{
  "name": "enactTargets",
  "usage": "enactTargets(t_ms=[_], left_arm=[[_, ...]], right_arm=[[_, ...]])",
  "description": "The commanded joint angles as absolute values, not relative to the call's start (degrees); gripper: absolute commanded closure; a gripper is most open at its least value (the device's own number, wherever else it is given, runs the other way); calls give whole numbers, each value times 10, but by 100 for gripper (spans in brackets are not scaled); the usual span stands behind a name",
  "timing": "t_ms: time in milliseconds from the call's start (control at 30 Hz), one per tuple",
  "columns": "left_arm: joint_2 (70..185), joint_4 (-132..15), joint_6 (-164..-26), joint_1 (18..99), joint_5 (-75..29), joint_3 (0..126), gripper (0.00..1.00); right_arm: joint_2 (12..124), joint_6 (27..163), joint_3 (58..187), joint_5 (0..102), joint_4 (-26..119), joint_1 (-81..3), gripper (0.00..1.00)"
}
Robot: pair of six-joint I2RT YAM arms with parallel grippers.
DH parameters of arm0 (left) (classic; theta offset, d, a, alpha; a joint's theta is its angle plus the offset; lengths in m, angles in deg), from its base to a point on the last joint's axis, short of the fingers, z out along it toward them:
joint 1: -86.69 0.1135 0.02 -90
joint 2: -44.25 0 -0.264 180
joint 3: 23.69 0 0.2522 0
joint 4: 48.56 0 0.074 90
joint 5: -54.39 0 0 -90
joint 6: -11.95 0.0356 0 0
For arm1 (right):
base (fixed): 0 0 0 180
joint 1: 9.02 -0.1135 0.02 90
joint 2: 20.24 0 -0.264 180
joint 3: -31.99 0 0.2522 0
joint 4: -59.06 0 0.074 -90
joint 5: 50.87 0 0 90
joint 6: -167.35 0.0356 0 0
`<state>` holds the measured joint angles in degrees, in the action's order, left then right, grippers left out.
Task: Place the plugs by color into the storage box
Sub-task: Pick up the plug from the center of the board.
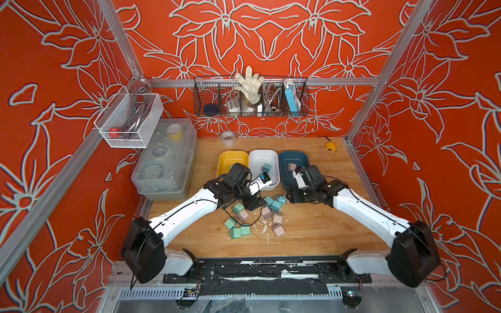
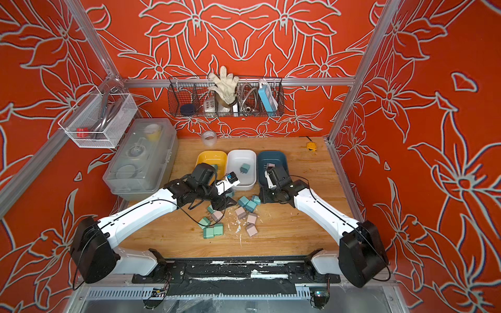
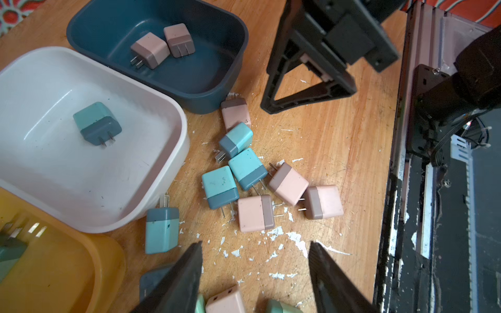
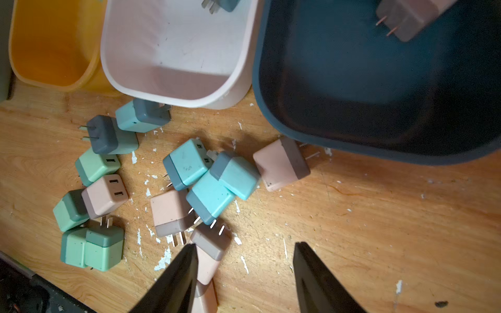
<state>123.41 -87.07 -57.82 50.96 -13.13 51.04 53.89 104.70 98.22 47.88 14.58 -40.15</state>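
Plugs are mostly loose on the table, in a heap just below the row of three trays at the middle of the frame in both top views. Both arms lean in over that heap. The left claw is spread apart with nothing in it, just paint-flecked wood between its tips. The right claw gapes empty too, with one fingertip just beside a pink plug.

Looks like the pick-up stage for each arm. To do it well, the robot should probably take a plug from the edge of the heap, close on the flat sides rather than the prongs, and come straight down so the neighbours don't get shoved. The teal plugs lean on each other, so grabbing mid-heap could drag a second one along. The arms are also near each other, so taking turns seems wise.

- **yellow tray**: at least one mint green plug, partly cut off.
- **white tray**: a single teal one.
- **dark blue tray**: two pink ones, side by side.
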Motion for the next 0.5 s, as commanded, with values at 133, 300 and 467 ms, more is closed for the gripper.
enactTargets(t_ms=[133,300,467], left_arm=[[1296,-888,-643,506,-117,562,37],[1375,-897,-705,503,-90,614,38],[1468,-941,-746,489,-115,691,38]], right_arm=[[481,1053,951,444,165,-402,39],[449,1040,939,416,155,-402,40],[417,1037,914,394,150,-402,39]])
